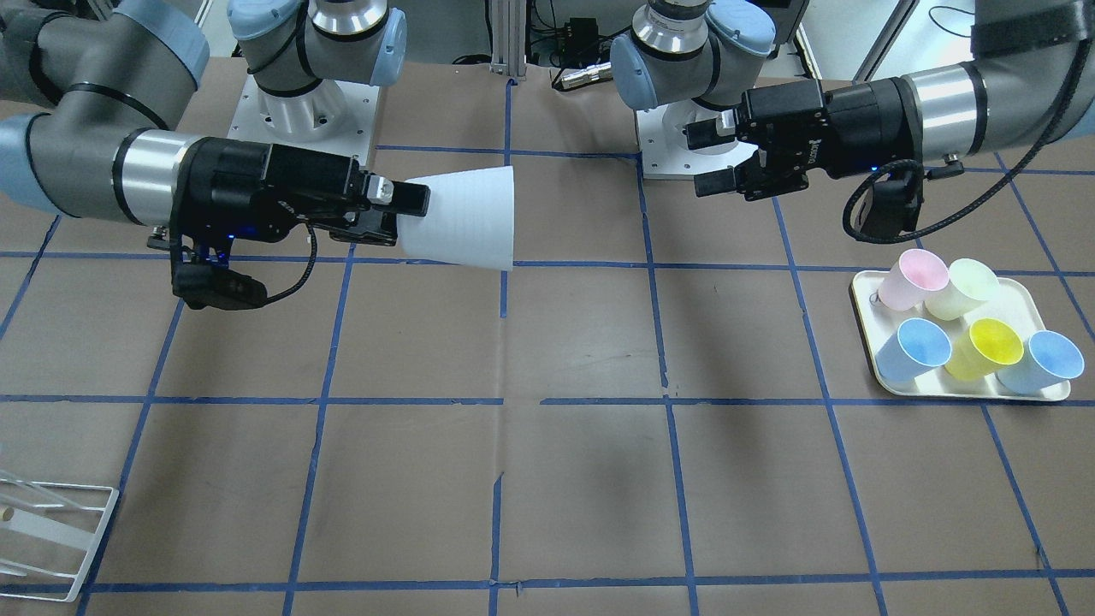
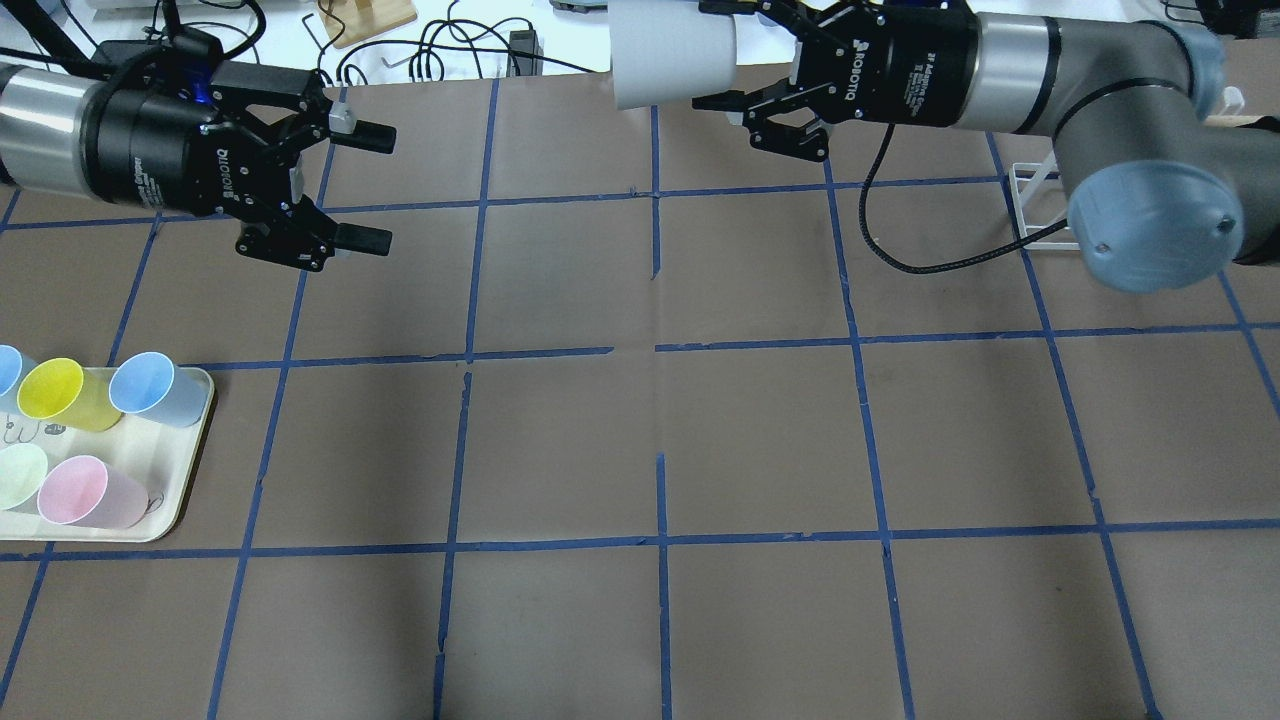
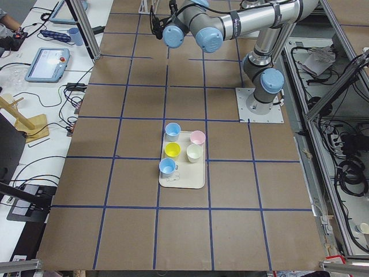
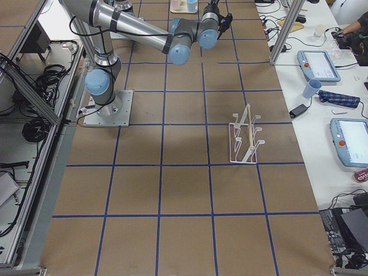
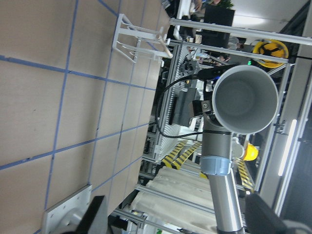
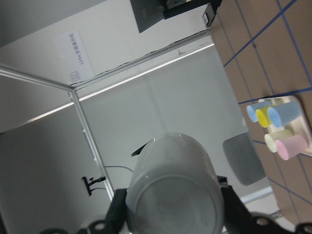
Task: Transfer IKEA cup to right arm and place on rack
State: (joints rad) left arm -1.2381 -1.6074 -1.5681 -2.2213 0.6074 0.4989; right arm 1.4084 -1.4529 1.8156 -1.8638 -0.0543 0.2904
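Observation:
The IKEA cup [image 1: 466, 218], pale grey-white and tapered, lies horizontal in the air, gripped at its narrow base by my right gripper [image 1: 402, 214]. Its open mouth points at my left gripper [image 1: 701, 158], which is open and empty, well apart from the cup. In the overhead view the cup [image 2: 670, 50] sits at the top edge in the right gripper [image 2: 715, 55], and the left gripper [image 2: 380, 190] is open at the left. The left wrist view looks into the cup's mouth [image 5: 246, 100]. The right wrist view shows its base [image 6: 173, 190]. The white wire rack [image 1: 51, 530] stands at the table's right end [image 4: 244, 141].
A cream tray [image 1: 864, 299] on the robot's left side holds two light blue cups, a yellow, a pale green and a pink one [image 2: 75, 490]. Brown table with a blue tape grid. Cables and tablets lie beyond the far edge [image 4: 316, 63].

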